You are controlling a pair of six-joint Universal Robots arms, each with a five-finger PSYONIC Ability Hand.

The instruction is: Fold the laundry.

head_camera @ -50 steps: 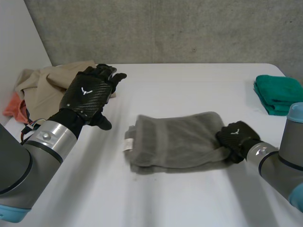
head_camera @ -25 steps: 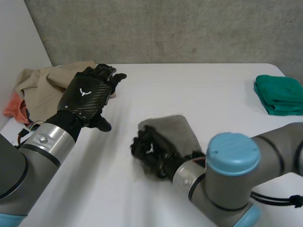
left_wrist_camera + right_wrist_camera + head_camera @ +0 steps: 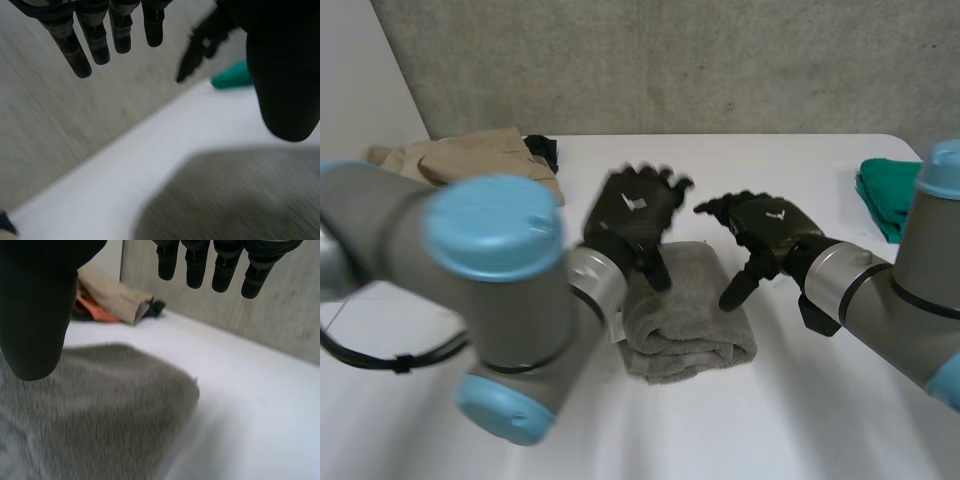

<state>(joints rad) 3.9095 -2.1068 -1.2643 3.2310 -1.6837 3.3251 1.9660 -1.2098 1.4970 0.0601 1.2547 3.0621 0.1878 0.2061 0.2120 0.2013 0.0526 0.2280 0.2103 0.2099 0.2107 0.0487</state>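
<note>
A grey towel (image 3: 685, 312) lies folded into a thick, narrow bundle in the middle of the white table (image 3: 840, 410). My left hand (image 3: 628, 212) hovers open over the towel's far left part, with its fingers straight and its thumb hanging toward the cloth. To the towel's right, my right hand (image 3: 770, 228) is open with fingers spread and holds nothing. In the left wrist view the towel (image 3: 235, 200) lies under the palm and the right hand (image 3: 202, 42) shows beyond the fingertips. The right wrist view has the towel (image 3: 100, 410) below the thumb (image 3: 35, 305).
A folded green cloth (image 3: 882, 190) lies at the table's right edge, also seen as the green cloth (image 3: 232, 77). A pile of beige clothes (image 3: 470, 155) with a dark piece sits at the back left; an orange cloth (image 3: 92, 310) lies under the pile (image 3: 112, 292). A grey wall stands behind the table.
My right hand carried the towel's right end over to the left, folding it in half, then let go and opened. My left arm swung in from the clothes pile to above the towel.
</note>
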